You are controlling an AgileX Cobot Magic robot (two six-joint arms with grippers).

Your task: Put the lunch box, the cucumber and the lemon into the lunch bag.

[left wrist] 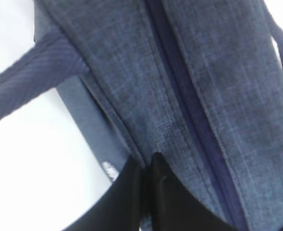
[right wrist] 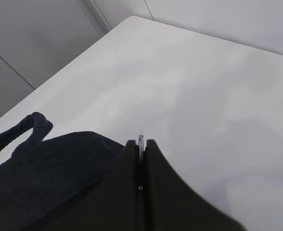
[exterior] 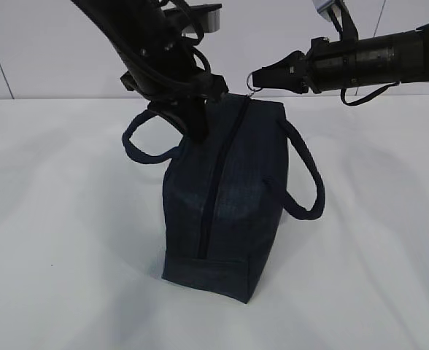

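- Standing upright at centre frame on the white table (exterior: 54, 240): the lunch bag (exterior: 225, 211), zipper (exterior: 216, 182) running down its facing side, one loop handle on each flank.
- Reaching in from upper left: left gripper (exterior: 198, 130), jaws pinched together on the bag's fabric just beside the zipper seam (wrist view confirms, fingertips (left wrist: 132, 187) pressed tight against the cloth).
- Coming in from upper right: right gripper (exterior: 260, 77), clamped flat on the silver ring pull (right wrist: 141, 142) at the bag's top corner.
- No sighting of lunch box, cucumber or lemon in any view.
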